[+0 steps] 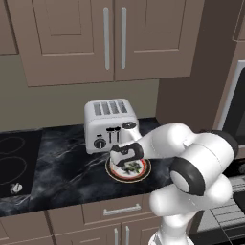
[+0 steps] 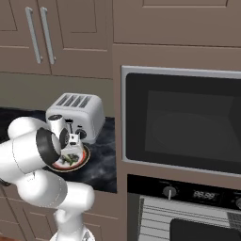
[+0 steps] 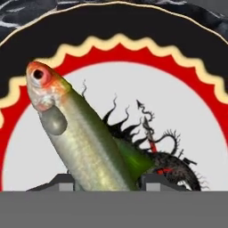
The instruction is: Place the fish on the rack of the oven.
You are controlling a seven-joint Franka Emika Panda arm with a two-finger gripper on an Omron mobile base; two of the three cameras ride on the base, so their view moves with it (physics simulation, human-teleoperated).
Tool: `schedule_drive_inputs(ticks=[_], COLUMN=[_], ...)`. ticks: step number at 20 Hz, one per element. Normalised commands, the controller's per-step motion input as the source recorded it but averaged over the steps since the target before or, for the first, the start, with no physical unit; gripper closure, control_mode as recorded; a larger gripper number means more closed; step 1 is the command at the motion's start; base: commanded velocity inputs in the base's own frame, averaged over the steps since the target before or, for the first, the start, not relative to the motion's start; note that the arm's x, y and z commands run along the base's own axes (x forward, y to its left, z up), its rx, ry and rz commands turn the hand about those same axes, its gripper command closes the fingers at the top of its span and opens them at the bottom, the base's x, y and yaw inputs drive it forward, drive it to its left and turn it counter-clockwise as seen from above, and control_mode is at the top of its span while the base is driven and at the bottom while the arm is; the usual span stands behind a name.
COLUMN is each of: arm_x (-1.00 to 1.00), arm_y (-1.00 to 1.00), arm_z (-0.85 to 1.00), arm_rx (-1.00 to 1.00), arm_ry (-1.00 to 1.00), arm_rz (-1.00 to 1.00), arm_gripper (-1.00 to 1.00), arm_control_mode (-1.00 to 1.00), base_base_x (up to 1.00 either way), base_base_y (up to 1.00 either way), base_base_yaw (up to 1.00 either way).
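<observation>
The arm is bent low over the dark marble tabletop (image 1: 62,162), and the tool (image 1: 125,161) hangs right above the plate (image 1: 142,172) near the tabletop's front edge. From the hand camera, the fish (image 3: 84,138) rises between the two finger tips (image 3: 60,182), its reddish head up and to the left, its tail end lost down between them. The tips sit close on either side of its body, so the tool looks clamped on the fish, though actual contact is hidden at the bottom of that picture. Behind it lies the plate's white face with its dark motif and its red, cream and black rim.

Just behind the plate stands the silver toaster (image 1: 109,122), toward the tabletop's back edge. To the right, in the tall cabinet, there is a dark-glass microwave-like unit (image 2: 183,122), and below it the oven (image 2: 188,195) with its knob panel. Grey wires of the rack (image 2: 157,219) show beneath.
</observation>
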Motion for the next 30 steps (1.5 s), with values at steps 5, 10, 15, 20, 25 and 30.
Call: schedule_drive_inputs(ticks=[5,10,15,20,25,30], arm_x=[0.00,-0.20,-0.73,-0.79,-0.73,-0.70], arm_y=[-0.07,-0.14,-0.17,-0.17,-0.26,-0.57], arm_z=[0.00,0.35,1.00,1.00,0.89,0.56], arm_rx=[0.00,0.00,0.00,0.00,0.00,0.00], arm_ry=[0.00,-0.01,0.00,0.00,-0.01,-0.06], arm_rz=[0.00,-0.02,-0.14,-0.25,-0.23,-0.20], arm_gripper=[1.00,1.00,1.00,1.00,1.00,1.00], arm_control_mode=[-1.00,-1.00,-1.00,-1.00,-1.00,-1.00], base_base_x=[0.00,0.00,0.00,0.00,0.00,0.00], base_base_y=[0.00,0.00,0.00,0.00,0.00,0.00], base_base_yaw=[0.00,0.00,0.00,0.00,0.00,0.00])
